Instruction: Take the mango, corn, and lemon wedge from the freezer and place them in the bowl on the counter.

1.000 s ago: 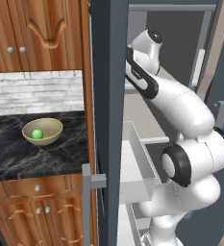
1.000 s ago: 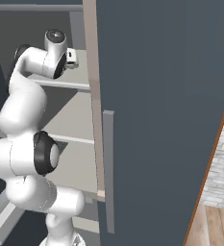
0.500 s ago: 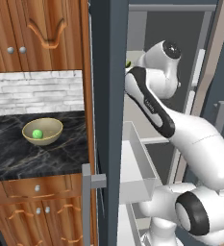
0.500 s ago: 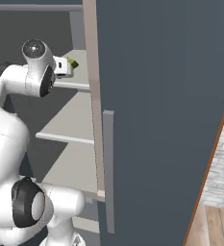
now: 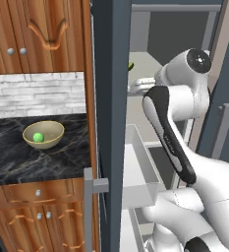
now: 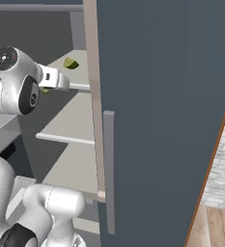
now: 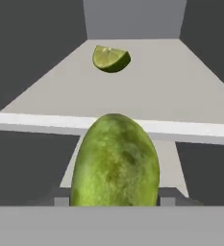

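Observation:
In the hand view my gripper point(image 7: 114, 198) is shut on the mango point(image 7: 115, 163), a green oval that hides most of the fingers. Beyond it the lemon wedge point(image 7: 111, 58) lies on a pale shelf point(image 7: 171, 91) of the freezer point(image 6: 157, 120). From the right base view the gripper point(image 6: 53, 83) hangs in front of that shelf, with the lemon wedge point(image 6: 71, 63) a little behind it. The left base view has the gripper point(image 5: 138, 86) inside the freezer point(image 5: 111, 98). On the counter point(image 5: 17, 157) to the left stands the bowl point(image 5: 51, 129), holding a small bright green thing point(image 5: 38, 137). The corn is out of view.
The open freezer door point(image 6: 147, 58) with its grey bar handle point(image 6: 108, 169) stands right of the arm. A clear drawer point(image 5: 140, 170) juts out below the shelves. Wooden cupboards point(image 5: 37, 34) hang above the counter and wooden drawers point(image 5: 37, 197) sit under it.
The arm has swung and its elbow has dropped. The hand has drawn back and down a little from the shelf with the mango in it. The lemon wedge has stayed in place.

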Available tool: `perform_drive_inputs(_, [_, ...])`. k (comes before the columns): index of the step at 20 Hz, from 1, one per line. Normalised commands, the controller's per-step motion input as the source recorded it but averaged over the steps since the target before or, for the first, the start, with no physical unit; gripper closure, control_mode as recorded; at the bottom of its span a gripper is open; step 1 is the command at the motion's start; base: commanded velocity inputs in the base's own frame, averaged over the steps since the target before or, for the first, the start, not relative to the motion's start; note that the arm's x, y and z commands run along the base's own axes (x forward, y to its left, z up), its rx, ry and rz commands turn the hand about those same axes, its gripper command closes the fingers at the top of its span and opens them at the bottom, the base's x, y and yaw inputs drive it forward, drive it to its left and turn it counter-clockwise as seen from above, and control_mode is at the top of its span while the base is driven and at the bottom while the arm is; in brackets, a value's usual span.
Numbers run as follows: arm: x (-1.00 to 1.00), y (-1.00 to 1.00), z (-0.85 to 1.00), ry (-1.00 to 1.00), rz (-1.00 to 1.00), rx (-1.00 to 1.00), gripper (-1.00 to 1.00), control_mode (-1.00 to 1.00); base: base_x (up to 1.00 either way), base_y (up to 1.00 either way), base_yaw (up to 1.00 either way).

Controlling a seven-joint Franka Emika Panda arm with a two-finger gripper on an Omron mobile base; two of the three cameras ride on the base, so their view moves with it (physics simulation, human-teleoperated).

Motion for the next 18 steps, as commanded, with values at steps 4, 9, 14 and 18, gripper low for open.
perform_drive_inputs(4, [-1.00, -0.58, 0.11, 0.17, -0.07, 0.02, 1.00, -1.00, 0.00, 0.00, 0.00])
perform_drive_inputs(9, [-1.00, -0.44, 0.04, 0.20, -0.05, 0.01, 1.00, -1.00, 0.00, 0.00, 0.00])
perform_drive_inputs(14, [-1.00, -0.14, -0.12, 0.15, -0.04, 0.00, 1.00, -1.00, 0.00, 0.00, 0.00])
perform_drive_inputs(18, [-0.73, 0.00, -0.02, 0.10, -0.01, 0.00, 1.00, -1.00, 0.00, 0.00, 0.00])
